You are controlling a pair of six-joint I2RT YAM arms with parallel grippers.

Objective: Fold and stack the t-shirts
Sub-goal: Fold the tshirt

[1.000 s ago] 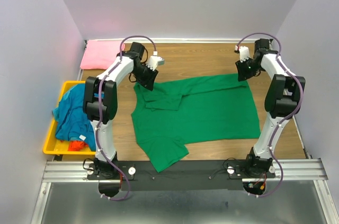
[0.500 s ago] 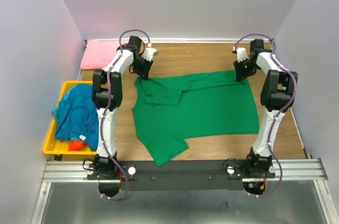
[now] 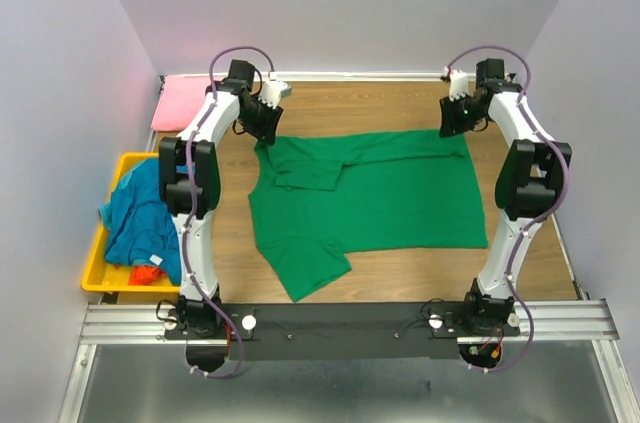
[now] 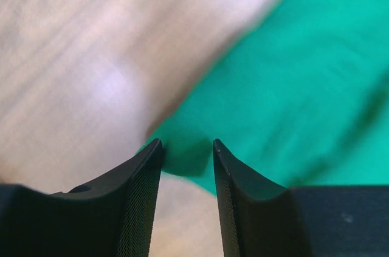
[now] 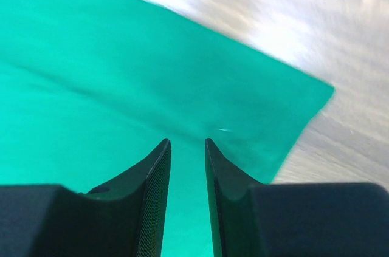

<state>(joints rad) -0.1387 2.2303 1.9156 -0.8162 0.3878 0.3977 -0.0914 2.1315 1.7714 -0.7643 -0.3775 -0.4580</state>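
A bin (image 3: 96,273) at near left holds a teal shirt (image 3: 140,208) over an orange one (image 3: 148,273), the green shirt (image 3: 380,203) lies spread on the counter (image 3: 380,108), its far right corner pinched by the right hand (image 5: 187,141), its far left corner between the fingers of the left hand (image 4: 187,143), grip unclear, and a pink shirt (image 3: 180,103) lies beyond.

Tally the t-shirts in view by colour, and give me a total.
green t-shirt: 1
pink t-shirt: 1
teal-blue t-shirt: 1
orange-red t-shirt, barely showing: 1
Total: 4
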